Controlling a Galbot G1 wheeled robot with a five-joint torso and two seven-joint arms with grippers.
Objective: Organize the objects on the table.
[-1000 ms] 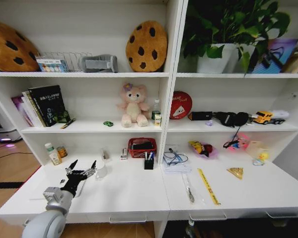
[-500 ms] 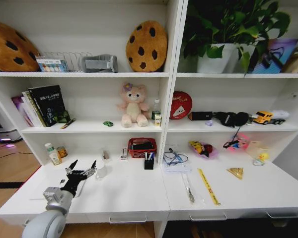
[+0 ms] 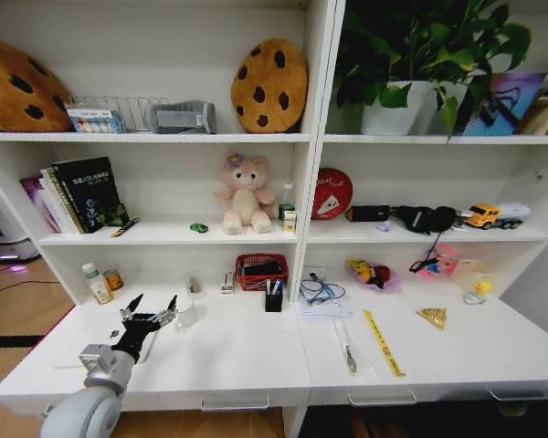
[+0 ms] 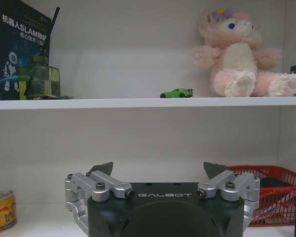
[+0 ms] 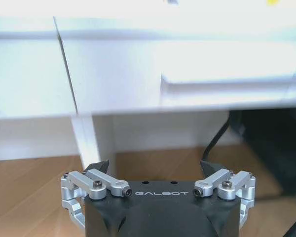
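Bright, even indoor light, soft shelf shadows (washed-out glare in the right wrist view).

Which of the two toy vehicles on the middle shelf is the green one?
The tiny green toy car, just left of the pink teddy bear in the left bay. The other vehicle, a yellow truck, sits in the right bay.

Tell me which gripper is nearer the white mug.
Left. The left gripper hovers open right beside the mug; the right gripper hangs open below the desk front.
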